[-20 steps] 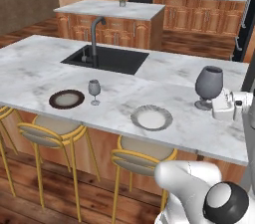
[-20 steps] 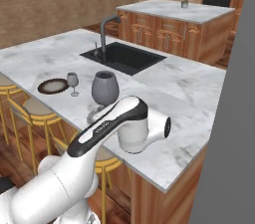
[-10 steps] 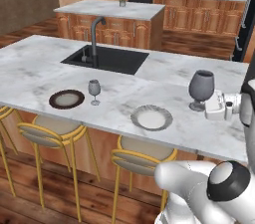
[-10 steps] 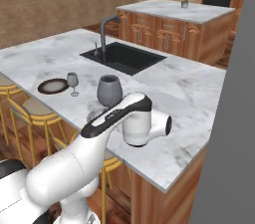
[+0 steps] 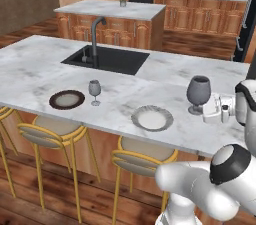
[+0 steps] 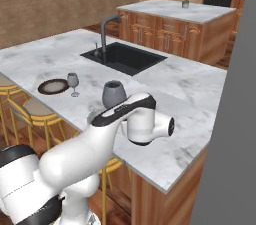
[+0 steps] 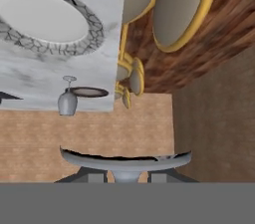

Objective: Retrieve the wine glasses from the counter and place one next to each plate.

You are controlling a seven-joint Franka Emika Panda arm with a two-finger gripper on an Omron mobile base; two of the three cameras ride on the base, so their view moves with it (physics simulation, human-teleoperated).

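Along the near edge of the marble tabletop point(image 5: 45, 71), the dark brown plate point(image 5: 67, 99) is lying farthest left, with one wine glass point(image 5: 94, 91) standing upright just beside it on its right. Behind them the black sink point(image 5: 106, 60) and its faucet point(image 5: 95, 33) are sitting close together. Further right, the grey-white plate point(image 5: 152, 118) is resting near the edge, above the yellow stools point(image 5: 141, 155). Rightmost, the end effector point(image 5: 212, 110) is clamping the stem of the second wine glass point(image 5: 198, 93) — held upright, to the right of that plate.
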